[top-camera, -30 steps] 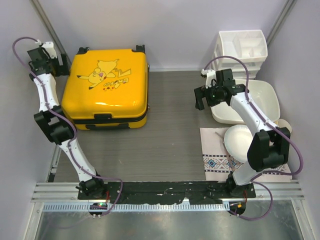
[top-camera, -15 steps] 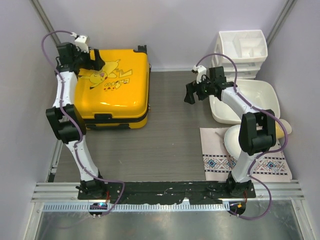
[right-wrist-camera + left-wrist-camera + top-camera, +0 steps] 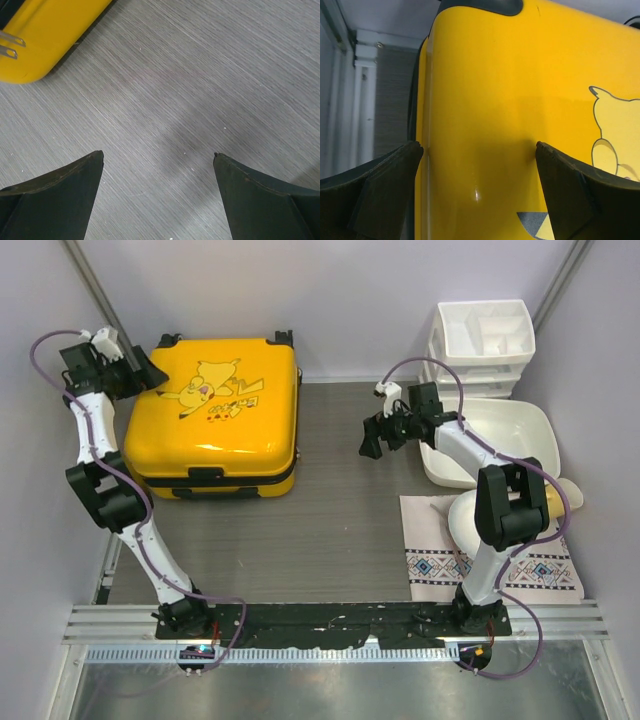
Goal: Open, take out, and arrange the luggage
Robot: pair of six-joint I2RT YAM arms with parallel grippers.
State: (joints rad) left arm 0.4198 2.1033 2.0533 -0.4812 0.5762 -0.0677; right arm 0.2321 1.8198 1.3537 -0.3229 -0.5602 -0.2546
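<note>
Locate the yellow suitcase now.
Top view: the yellow Pikachu suitcase lies closed in the far-left area, with the left gripper at its far-left corner.

Grey wood-grain tabletop (image 3: 340, 520); at the far right corner, a stacked white drawer organizer (image 3: 485, 335); just in front of it, a white plastic basin (image 3: 535, 425); nearer, a patterned cloth mat (image 3: 435, 570) bearing a white bowl-shaped object (image 3: 475, 525), partly hidden.

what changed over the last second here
The left arm swung its jaws in over the top of the luggage, then pulled them back to its far-left corner. The right arm crept left, away from the basin. Both sets of jaws are open; nothing was taken or let go. The luggage stayed shut and in place.
</note>
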